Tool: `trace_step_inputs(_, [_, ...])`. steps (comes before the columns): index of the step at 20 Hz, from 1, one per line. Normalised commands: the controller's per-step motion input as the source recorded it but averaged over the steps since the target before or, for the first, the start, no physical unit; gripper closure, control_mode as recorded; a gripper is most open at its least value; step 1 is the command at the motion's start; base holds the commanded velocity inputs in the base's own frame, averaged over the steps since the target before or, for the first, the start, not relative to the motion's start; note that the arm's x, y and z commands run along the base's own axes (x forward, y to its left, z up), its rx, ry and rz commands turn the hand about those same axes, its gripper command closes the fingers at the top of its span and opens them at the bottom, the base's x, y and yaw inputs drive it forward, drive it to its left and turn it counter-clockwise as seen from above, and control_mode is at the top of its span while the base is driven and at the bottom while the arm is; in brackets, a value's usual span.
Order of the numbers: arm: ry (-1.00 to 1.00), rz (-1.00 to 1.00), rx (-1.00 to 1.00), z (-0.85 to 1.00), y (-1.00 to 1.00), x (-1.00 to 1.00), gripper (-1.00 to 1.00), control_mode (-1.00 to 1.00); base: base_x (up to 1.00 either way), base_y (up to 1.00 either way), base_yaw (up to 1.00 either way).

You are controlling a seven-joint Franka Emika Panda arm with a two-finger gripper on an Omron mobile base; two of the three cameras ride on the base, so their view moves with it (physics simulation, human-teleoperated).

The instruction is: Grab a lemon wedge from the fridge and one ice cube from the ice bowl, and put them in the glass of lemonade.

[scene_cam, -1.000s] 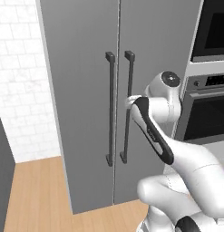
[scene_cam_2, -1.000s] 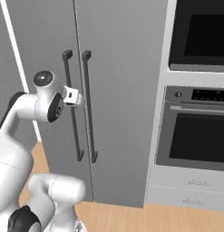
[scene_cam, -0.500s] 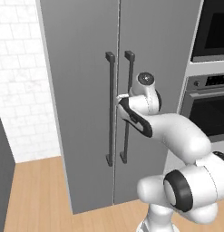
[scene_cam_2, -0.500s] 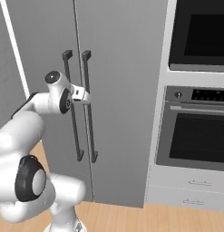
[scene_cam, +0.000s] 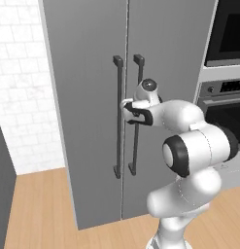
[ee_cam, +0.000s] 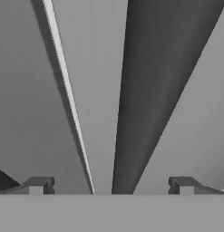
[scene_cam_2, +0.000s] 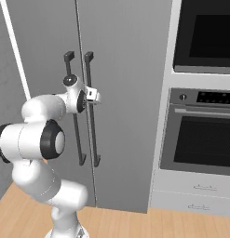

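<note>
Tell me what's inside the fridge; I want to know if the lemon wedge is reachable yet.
Nothing inside can be seen: both doors of the fridge are shut, hiding its contents. The open claw sits at a door handle, not yet gripping it.

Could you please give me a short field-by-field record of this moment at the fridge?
fridge: both doors shut
door handles: two dark vertical bars, either side of the door seam
left handle: next to the pincer
right handle: runs between the fingertips in the hand view
pincer: open, at the handles, holding nothing
oven: built in, right of the fridge
</note>
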Motion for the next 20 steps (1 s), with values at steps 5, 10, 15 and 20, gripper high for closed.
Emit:
trace_step_inputs(5, [0.01, 0.04, 0.02, -0.18, -0.28, 0.71, -1.0, -1.0, 0.0, 0.0, 0.0])
trace_step_inputs(10, [0.01, 0.04, 0.0, -0.23, -0.03, 0.51, -1.0, -1.0, 0.0, 0.0, 0.0])
trace_step_inputs(15, [0.0, 0.03, 0.0, -0.1, 0.0, 0.41, -1.0, -1.0, 0.0, 0.0, 0.0])
trace_step_inputs(20, [0.02, 0.0, 0.0, -0.02, 0.14, 0.47, 1.0, -1.0, 0.0, 0.0, 0.0])
